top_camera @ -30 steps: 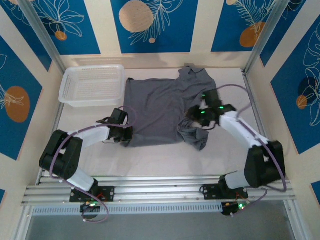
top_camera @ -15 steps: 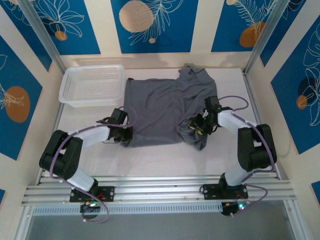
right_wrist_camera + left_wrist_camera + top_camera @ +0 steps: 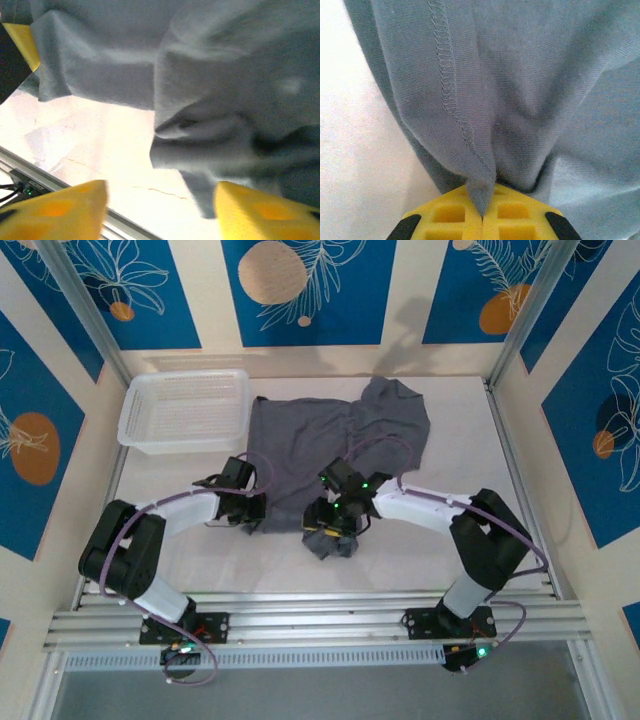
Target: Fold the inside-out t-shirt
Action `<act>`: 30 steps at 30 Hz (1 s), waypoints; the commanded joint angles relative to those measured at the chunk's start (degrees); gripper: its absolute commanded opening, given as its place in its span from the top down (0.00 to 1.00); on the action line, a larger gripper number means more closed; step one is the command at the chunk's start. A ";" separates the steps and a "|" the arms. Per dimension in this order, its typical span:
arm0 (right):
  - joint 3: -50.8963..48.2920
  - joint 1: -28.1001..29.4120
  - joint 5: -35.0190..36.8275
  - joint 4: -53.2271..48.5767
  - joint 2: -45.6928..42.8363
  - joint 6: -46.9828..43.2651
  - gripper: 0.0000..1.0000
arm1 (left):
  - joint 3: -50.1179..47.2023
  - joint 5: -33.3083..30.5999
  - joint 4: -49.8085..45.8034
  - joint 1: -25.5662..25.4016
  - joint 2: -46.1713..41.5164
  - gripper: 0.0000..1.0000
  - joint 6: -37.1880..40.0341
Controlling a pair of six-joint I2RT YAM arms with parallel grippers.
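The inside-out t-shirt lies spread on the table, 1 corner bunched at its near edge. The left gripper is pinching the near-left hem, pads pressed together. The right gripper sits at the bunch, its 2 fingers spread.

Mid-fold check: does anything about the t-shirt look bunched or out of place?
Yes. The t-shirt isn't lying flat: its near edge is crumpled into a lump at the right gripper, whose fingers stand open. The left gripper pinches the near-left hem corner.
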 commanded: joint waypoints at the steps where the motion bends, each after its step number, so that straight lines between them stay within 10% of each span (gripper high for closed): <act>1: -1.91 -7.98 1.63 -1.91 -11.34 -0.24 0.36 | 1.32 1.07 -0.93 0.01 0.13 1.00 1.00; 8: -11.66 -32.26 0.11 2.25 -14.30 -2.25 0.51 | 1.23 1.50 -0.31 -0.12 0.28 1.00 0.72; 16: -4.54 -34.11 -2.17 10.74 5.42 -3.16 0.56 | 1.25 1.24 -1.11 -0.07 -0.11 1.00 0.85; 21: -1.15 -36.39 -4.12 12.90 10.32 -3.18 1.00 | 0.71 -0.35 -2.86 -0.07 -2.07 1.00 1.16; 30: 5.47 -44.47 -3.45 5.12 8.54 -10.22 0.95 | 0.79 -3.67 -5.81 0.51 -4.39 1.00 1.04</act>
